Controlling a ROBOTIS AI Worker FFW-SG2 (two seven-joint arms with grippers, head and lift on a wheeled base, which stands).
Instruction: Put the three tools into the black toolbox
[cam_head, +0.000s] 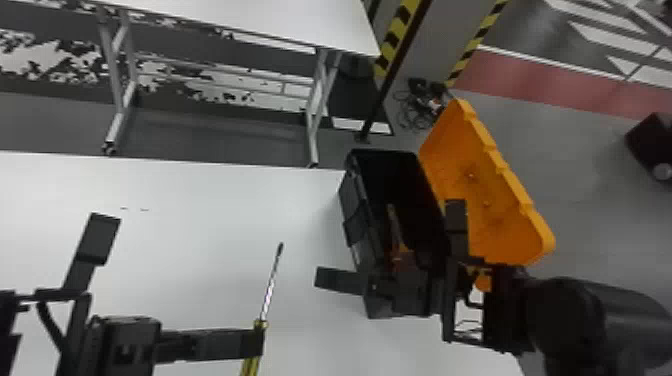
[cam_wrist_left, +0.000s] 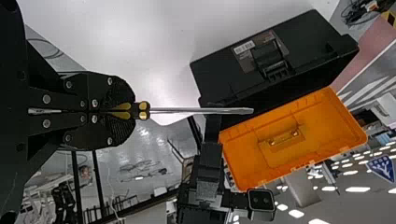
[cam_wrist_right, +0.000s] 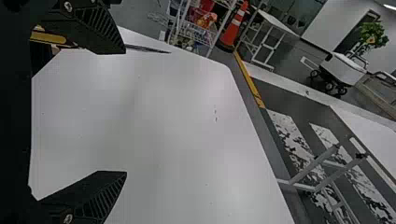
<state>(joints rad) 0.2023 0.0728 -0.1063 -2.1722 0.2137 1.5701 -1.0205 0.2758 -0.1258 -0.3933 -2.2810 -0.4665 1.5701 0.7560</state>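
Observation:
In the head view my left gripper (cam_head: 252, 342) is at bottom centre, by the yellow-and-black screwdriver (cam_head: 267, 297), whose metal shaft points away from me. The left wrist view has my left gripper (cam_wrist_left: 123, 112) shut on that screwdriver's handle, with the shaft (cam_wrist_left: 201, 111) extending past the fingertips. The black toolbox (cam_head: 352, 212) stands open to the right; inside lies a tool (cam_head: 394, 227) with an orange-red part, partly hidden by my right arm. My right gripper (cam_head: 340, 280) is just left of the toolbox's near end. Its fingers stand wide apart in the right wrist view, the gripper (cam_wrist_right: 123, 112) holding nothing.
The toolbox's orange lid (cam_head: 480, 190) is folded open on its right side. White table (cam_head: 200, 220) surface lies between the left arm and the toolbox. Behind the work table is another white table (cam_head: 240, 17), and a striped post (cam_head: 397, 42) rises beyond the toolbox.

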